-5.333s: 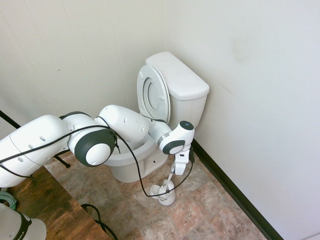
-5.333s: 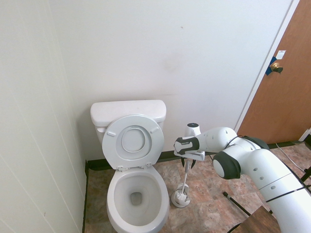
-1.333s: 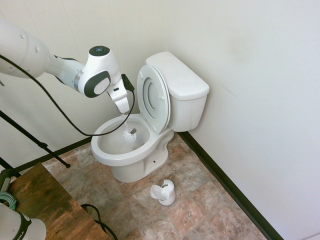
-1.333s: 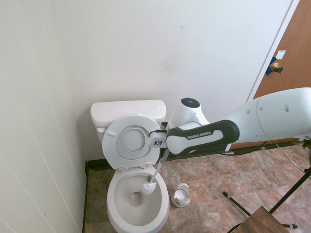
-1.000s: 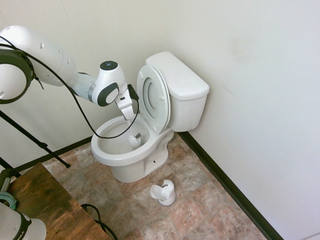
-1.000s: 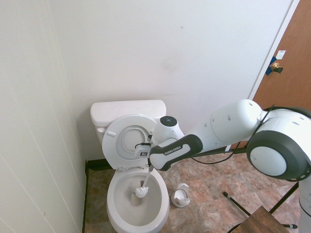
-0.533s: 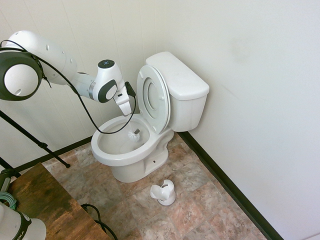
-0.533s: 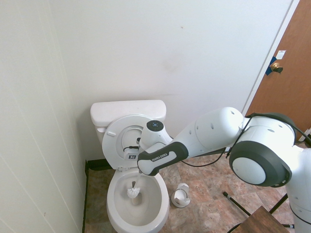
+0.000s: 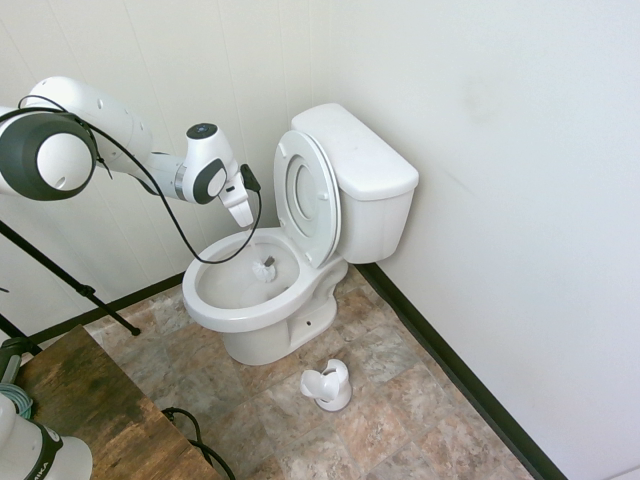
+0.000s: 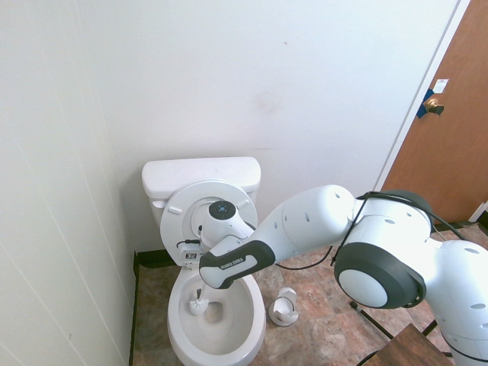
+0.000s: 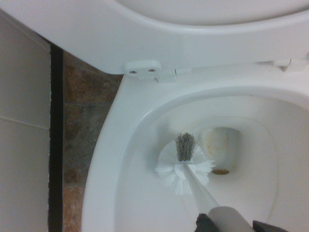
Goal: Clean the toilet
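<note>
The white toilet [image 9: 365, 175] stands against the wall with lid and seat raised; its tank [image 10: 200, 177] is behind them. My gripper [image 9: 245, 214] hangs over the bowl on the panelled-wall side, shut on the thin handle of a white toilet brush. The brush head [image 9: 264, 268] is down inside the bowl [image 10: 255, 324], near the side wall of the bowl [image 11: 111, 159]. In the wrist view the brush head [image 11: 183, 166] lies just beside the stained drain hole [image 11: 219, 150]. In the second exterior view the brush head [image 10: 198, 306] shows below my gripper [image 10: 200, 286].
The empty white brush holder [image 9: 327, 385] sits on the tiled floor beside the toilet base, also visible as the brush holder [image 10: 284, 306]. A wooden tabletop corner [image 9: 90, 410] is close by. A brown door [image 10: 450, 137] is at the far side.
My gripper has carried the brush across the bowl toward the panelled wall, and the brush head has swept from the middle of the bowl to its wall-side slope.
</note>
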Robot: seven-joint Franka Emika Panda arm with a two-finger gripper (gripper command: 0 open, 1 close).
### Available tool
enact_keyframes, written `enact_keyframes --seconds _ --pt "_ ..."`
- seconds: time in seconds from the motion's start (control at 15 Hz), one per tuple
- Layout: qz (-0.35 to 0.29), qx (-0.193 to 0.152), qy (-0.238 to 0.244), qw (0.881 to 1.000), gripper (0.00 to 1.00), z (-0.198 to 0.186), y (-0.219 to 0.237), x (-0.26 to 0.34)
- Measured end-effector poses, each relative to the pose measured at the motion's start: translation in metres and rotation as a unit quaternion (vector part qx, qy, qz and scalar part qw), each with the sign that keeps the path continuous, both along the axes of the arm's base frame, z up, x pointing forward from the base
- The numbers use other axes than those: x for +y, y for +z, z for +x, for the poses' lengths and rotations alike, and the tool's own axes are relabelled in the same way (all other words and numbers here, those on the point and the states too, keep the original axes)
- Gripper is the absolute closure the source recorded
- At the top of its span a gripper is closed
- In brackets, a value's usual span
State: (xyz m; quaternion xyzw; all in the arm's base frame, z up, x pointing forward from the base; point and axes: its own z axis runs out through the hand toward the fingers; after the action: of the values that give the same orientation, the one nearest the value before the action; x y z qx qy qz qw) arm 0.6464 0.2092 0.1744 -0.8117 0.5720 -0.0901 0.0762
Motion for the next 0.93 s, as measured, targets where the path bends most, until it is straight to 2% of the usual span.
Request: enact_keyframes --seconds 0.2,0.53,0.93 --pt "-0.004 0.013 0.009 1.000 1.00 -0.011 -0.013 0.008" --pt "-0.006 0.035 0.041 0.999 1.00 -0.057 -0.037 0.032" --pt "-0.024 0.069 0.083 0.994 1.00 -0.112 -0.039 0.014"
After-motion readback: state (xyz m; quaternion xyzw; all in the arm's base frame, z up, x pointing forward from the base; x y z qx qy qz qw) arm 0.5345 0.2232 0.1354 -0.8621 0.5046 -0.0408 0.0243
